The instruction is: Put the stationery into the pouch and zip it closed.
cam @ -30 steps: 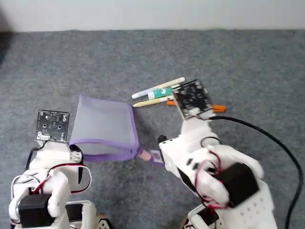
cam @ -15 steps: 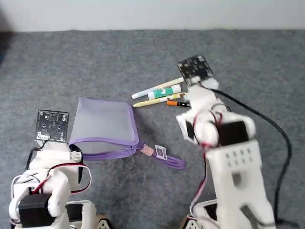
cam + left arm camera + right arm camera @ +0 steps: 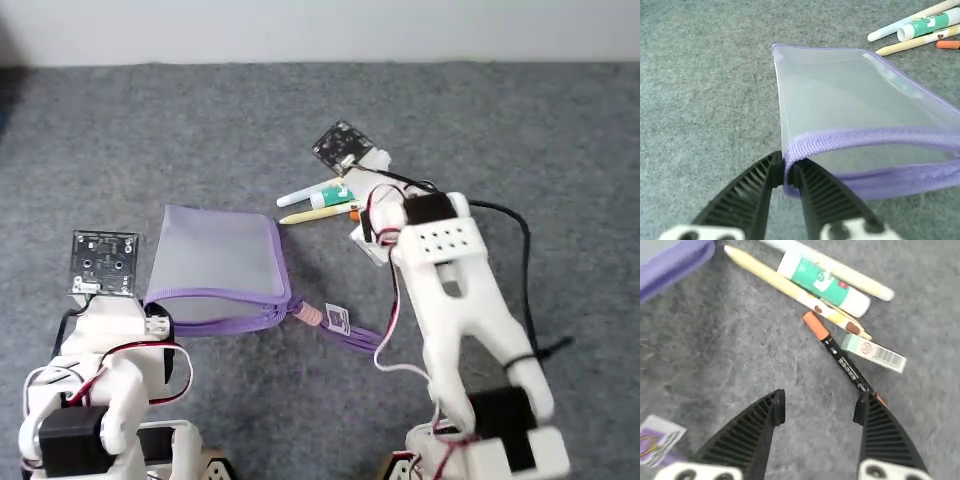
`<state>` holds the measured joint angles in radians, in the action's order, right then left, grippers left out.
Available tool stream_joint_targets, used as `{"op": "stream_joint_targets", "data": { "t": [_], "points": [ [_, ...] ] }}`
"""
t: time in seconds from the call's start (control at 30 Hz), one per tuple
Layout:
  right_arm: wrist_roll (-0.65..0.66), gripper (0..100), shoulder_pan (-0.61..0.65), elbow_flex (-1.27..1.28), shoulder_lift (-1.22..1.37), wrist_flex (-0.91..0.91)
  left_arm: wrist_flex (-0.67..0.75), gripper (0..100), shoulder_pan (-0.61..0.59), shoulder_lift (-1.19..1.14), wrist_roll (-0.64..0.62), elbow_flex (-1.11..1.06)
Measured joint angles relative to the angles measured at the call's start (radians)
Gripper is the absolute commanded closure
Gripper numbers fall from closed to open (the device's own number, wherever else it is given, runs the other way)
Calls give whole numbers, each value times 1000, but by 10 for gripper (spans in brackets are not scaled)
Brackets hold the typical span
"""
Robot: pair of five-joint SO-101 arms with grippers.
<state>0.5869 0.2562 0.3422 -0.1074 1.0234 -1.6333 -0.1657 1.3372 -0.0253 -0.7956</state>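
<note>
One mint eraser (image 3: 872, 354) touching orange pen (image 3: 840, 358)

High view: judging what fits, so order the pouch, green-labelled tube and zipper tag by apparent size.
Largest by far: pouch.
Then green-labelled tube and zipper tag: nearly alike, the tube longer, so I won't rank them.

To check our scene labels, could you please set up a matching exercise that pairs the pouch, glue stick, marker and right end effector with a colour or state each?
Things:
1. pouch
2. glue stick
3. marker
4. right end effector

Descriptions:
A. open, gripping nothing
B. orange cap, black barrel
C. clamped at its zip edge by the left end effector
D. white and green

Pairs: 1-C; 2-D; 3-B; 4-A
</note>
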Motion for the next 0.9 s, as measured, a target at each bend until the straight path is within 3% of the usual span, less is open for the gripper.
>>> {"op": "stream_joint_targets", "data": {
  "t": [0.5, 0.9],
  "points": [
    [221, 763, -2, -416, 494, -15, 0, 991, 0, 0, -6, 0],
    [239, 802, -2, -540, 706, -11, 0, 991, 0, 0, -6, -5]
  ]
}}
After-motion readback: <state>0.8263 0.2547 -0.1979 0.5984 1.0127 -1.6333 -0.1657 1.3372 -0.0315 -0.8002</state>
